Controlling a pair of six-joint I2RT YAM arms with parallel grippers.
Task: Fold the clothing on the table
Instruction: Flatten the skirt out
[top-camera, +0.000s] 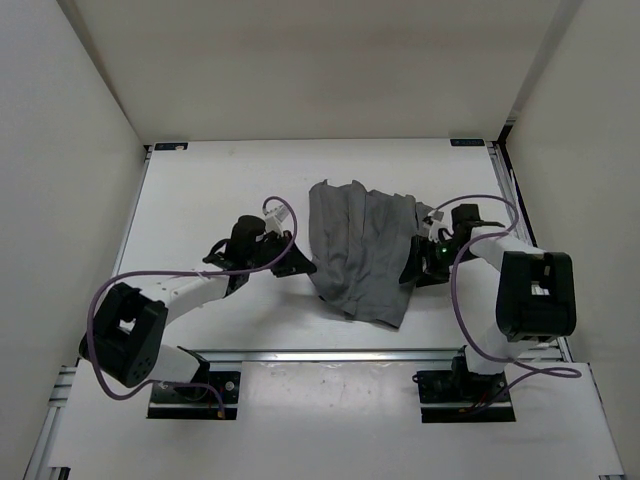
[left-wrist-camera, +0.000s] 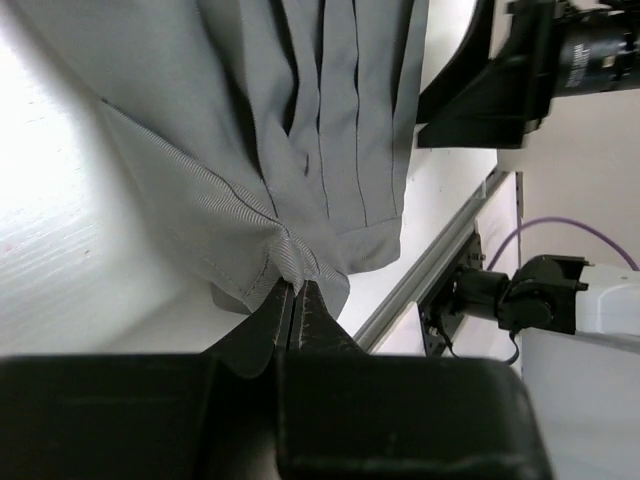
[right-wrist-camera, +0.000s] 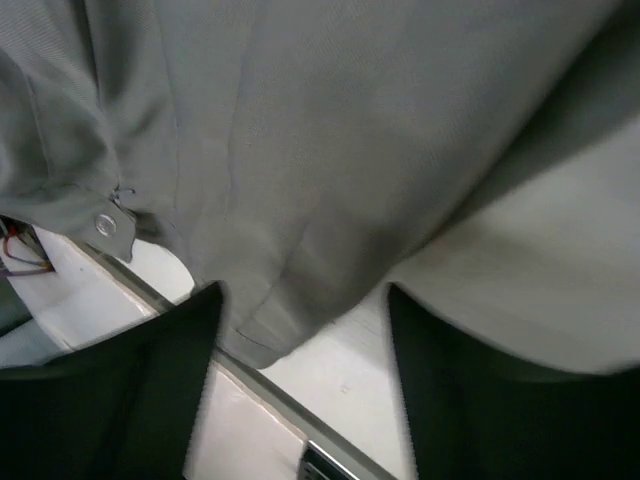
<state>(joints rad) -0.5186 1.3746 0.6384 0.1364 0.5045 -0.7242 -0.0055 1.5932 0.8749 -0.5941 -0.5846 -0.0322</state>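
The grey clothing (top-camera: 360, 250) lies crumpled in long folds in the middle of the white table (top-camera: 220, 190). My left gripper (top-camera: 305, 268) is at its left near edge, shut on a pinched bit of hem (left-wrist-camera: 295, 262); the fingertips (left-wrist-camera: 310, 300) press together with fabric (left-wrist-camera: 300, 120) bunched between them. My right gripper (top-camera: 412, 270) is at the clothing's right side. In the right wrist view its jaws stand wide apart (right-wrist-camera: 303, 295), with a folded edge of the clothing (right-wrist-camera: 330, 130) lying between and beyond them over the table (right-wrist-camera: 520, 270).
A silver rail (top-camera: 330, 354) runs along the table's near edge, close to the clothing's hem (left-wrist-camera: 430, 270). Pale walls enclose the table on three sides. Purple cables (top-camera: 280, 215) loop off both arms. The right arm (left-wrist-camera: 520, 70) shows beyond the clothing.
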